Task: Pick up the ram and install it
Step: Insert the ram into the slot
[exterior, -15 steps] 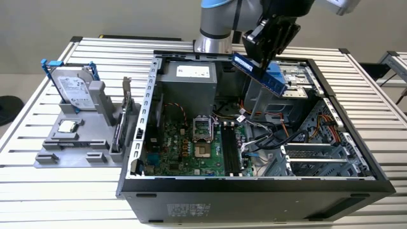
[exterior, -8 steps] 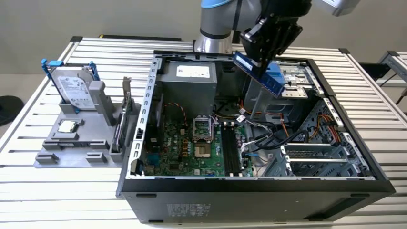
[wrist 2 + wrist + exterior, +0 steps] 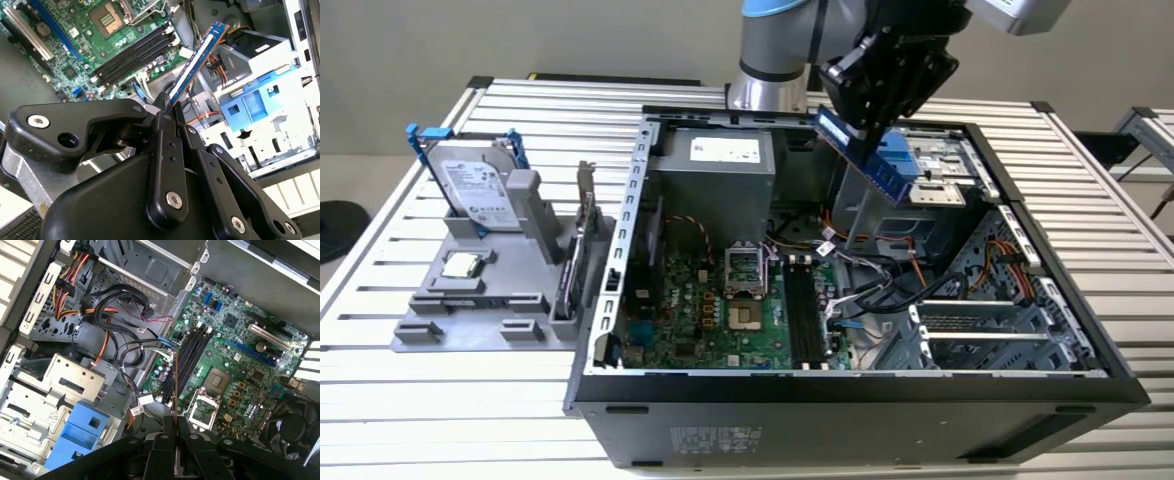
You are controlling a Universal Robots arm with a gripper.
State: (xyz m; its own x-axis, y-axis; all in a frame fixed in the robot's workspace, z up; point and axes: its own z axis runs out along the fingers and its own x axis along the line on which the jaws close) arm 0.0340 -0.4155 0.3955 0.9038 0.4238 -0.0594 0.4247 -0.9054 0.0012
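Slatted bench (image 3: 440,400) w/ open PC case (image 3: 854,395), gripper (image 3: 854,122) above, fingers (image 3: 167,150) pinched near ram (image 3: 197,60) middle (both ends jut out)

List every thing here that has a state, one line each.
ram: clamped in the tool, tilted, above the open case, not seated.
tool: shut on the ram.
case: side open.
memory slots: empty.
hard drive: standing in the grey holder outside the case.
processor: lying on that holder.
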